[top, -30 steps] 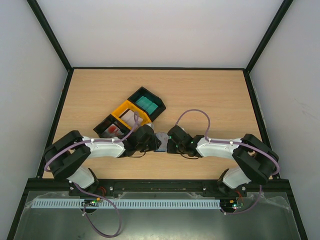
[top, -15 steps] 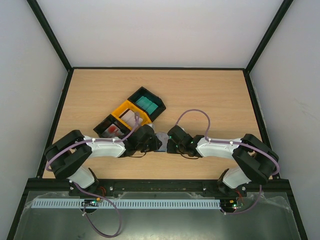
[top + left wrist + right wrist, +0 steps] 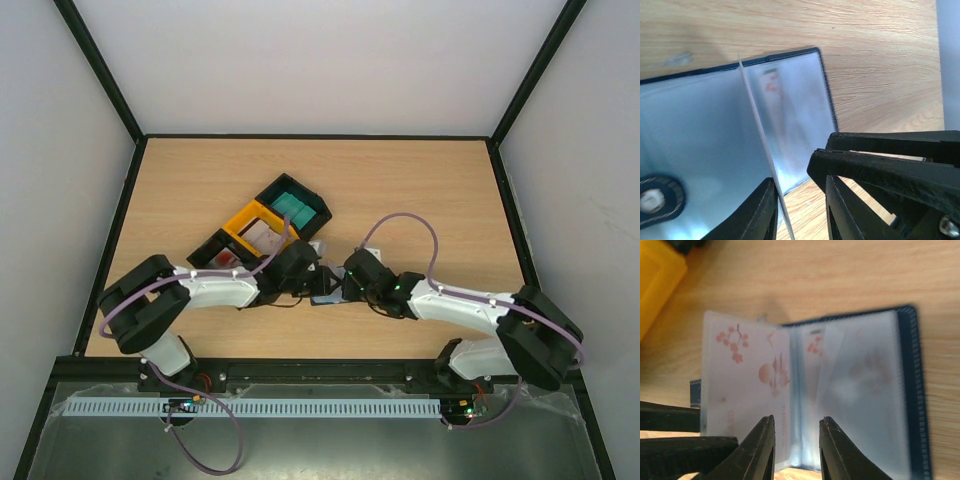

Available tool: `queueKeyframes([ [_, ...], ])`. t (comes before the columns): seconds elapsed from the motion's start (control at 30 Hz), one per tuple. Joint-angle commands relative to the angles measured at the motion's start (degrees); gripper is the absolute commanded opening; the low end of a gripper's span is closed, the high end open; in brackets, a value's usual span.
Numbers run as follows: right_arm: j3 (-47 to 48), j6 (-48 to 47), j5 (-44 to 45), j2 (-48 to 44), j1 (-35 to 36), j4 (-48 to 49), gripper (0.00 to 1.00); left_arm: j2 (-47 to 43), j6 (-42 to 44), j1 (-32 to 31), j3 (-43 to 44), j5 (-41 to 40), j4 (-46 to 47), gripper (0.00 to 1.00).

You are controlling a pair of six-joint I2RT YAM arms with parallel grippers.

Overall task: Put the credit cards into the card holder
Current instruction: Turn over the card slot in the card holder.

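Observation:
The card holder (image 3: 326,296) lies open on the table between both grippers, navy outside (image 3: 912,390) and light blue inside (image 3: 695,130). A whitish credit card (image 3: 745,375) with red blossoms sits in its raised left page; a second red-printed card (image 3: 815,342) shows faintly near the spine. In the left wrist view that page (image 3: 760,135) stands edge-on against the inner face of one finger. My left gripper (image 3: 799,179) is open, with wood showing in the gap. My right gripper (image 3: 798,419) is open over the spine, holding nothing. Both grippers (image 3: 308,275) (image 3: 345,280) nearly meet.
Behind the left gripper three small trays lie in a diagonal row: a black tray (image 3: 292,208) with teal items, a yellow tray (image 3: 240,225) with whitish cards, and a black tray (image 3: 205,255) with red-and-white ones. A corner of the yellow tray (image 3: 657,275) shows at upper left.
My right gripper has opened from shut, and its forearm has swung lower and to the right. The left gripper has shifted slightly up and to the right. The holder shows more blue.

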Motion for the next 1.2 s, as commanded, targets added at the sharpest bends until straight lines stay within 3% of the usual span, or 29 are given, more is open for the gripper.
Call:
queueKeyframes([
  [0.0,0.93,1.59,11.38,-4.73,0.17,-6.48,0.25,3.05,3.54,0.1,3.98,3.35,-1.58,0.29],
  [0.17,0.41,6.86,22.36,-11.86,0.18,-12.8,0.28,6.36,4.84,-0.49,7.99,4.51,-2.69,0.32],
  [0.4,-1.07,10.04,27.76,-21.37,0.17,-16.96,0.33,12.26,6.06,-2.24,13.09,5.85,-3.72,0.43],
  [0.7,-1.24,8.76,25.11,-24.92,0.18,-17.14,0.36,14.02,6.75,-3.19,15.38,2.8,-7.66,0.46],
  [0.9,-2.08,3.54,15.27,-19.95,0.13,-10.29,0.39,11.97,6.18,-3.18,15.84,-3.5,-13.74,0.48],
  [1.07,1.37,3.21,9.07,-7.75,0.1,-9.0,0.15,11.45,5.83,-3.1,14.76,-4.21,-14.05,0.44],
  [1.17,1.0,3.77,8.0,-5.9,0.12,-6.26,0.09,10.97,5.41,-3.1,14.02,-4.13,-13.44,0.38],
])
